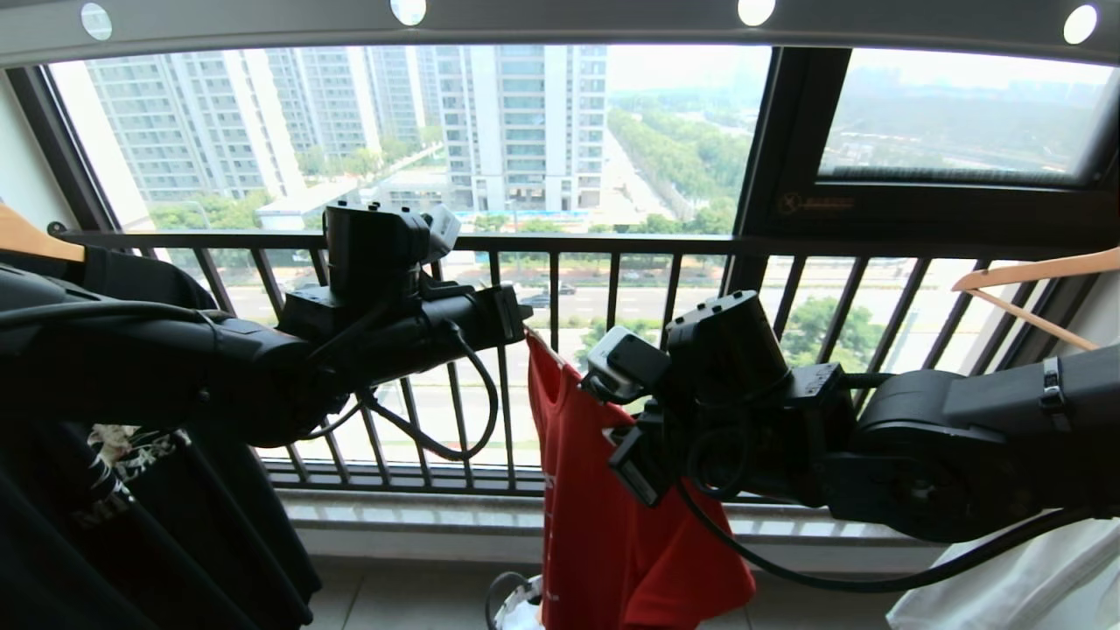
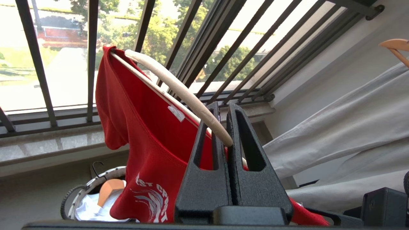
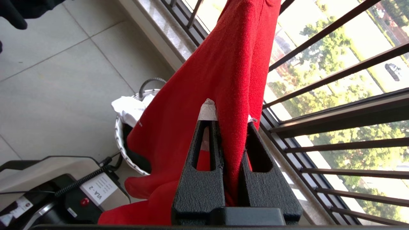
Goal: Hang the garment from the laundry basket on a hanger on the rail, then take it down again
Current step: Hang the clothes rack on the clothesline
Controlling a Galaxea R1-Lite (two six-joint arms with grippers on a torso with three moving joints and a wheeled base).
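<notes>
You've got the dark barred window railing point(image 1: 612, 262) running across the front, with apartment towers point(image 1: 516, 122) and a tree-lined road behind it. On your left there's a black printed T-shirt point(image 1: 131, 490) on a wooden hanger point(image 1: 31, 236). Far right, another wooden hanger point(image 1: 1032, 289) sits above a pale grey garment point(image 1: 1024, 577). Floor's pale tile point(image 3: 60, 86), stone sill point(image 1: 420, 512) under the bars.

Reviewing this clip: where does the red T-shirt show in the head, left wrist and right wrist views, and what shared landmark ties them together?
Head view: red T-shirt hangs low at centre, between the two arms.
Left wrist view: left of centre, draped from a hanger arm clamped in the left gripper.
Right wrist view: centre, running top to bottom, pinched in the right gripper.
Shared landmark: the dark barred window railing.
</notes>
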